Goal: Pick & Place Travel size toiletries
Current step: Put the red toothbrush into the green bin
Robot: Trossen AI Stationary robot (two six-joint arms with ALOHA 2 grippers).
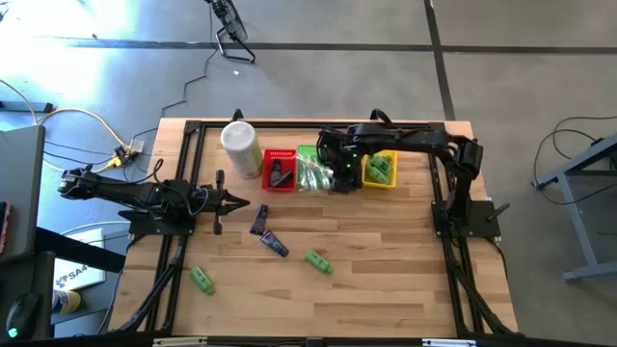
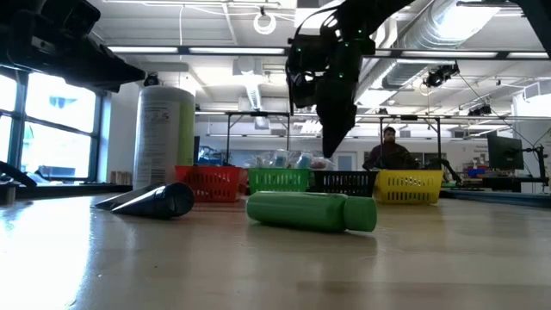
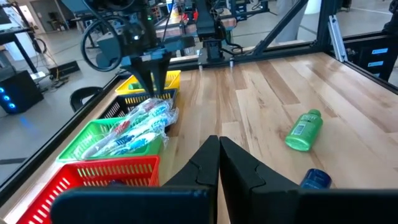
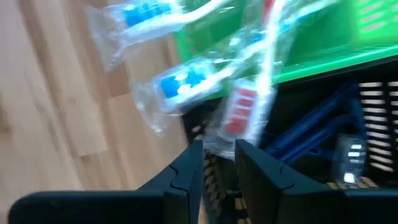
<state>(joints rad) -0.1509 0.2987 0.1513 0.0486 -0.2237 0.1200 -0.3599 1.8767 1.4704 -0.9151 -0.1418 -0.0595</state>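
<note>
High view: a wooden worktop (image 1: 386, 280) carries a row of four small baskets near its far edge, with a tall white canister (image 1: 241, 147) at the left end of the row. In order from the canister stand a red basket (image 1: 280, 170), a green basket (image 1: 310, 169), a black basket (image 3: 114, 111) largely hidden under the right arm, and a yellow basket (image 1: 379, 170) holding green mini bottles. Plastic-wrapped toothbrushes (image 3: 138, 127) fill the green basket and spill over its rim toward the worktop. The right gripper (image 4: 214, 163) hangs above the black basket, beside the green one; its jaws stand slightly apart, and a wrapped toothbrush (image 4: 244, 112) lies just ahead of the tips, but a grasp cannot be confirmed. Blue razor-like pieces (image 4: 311, 127) lie inside the black basket. The left gripper (image 3: 218, 163) waits over the left half of the worktop, its jaws clenched together with nothing between them. Loose on the worktop remain two dark tubes (image 1: 267, 231) near the middle, one green bottle (image 1: 317, 260) just toward the near edge from them, and a second green bottle (image 1: 201, 280) toward the near left corner. Low view: a person (image 2: 389, 151) is seated in the room beyond the far edge.
</note>
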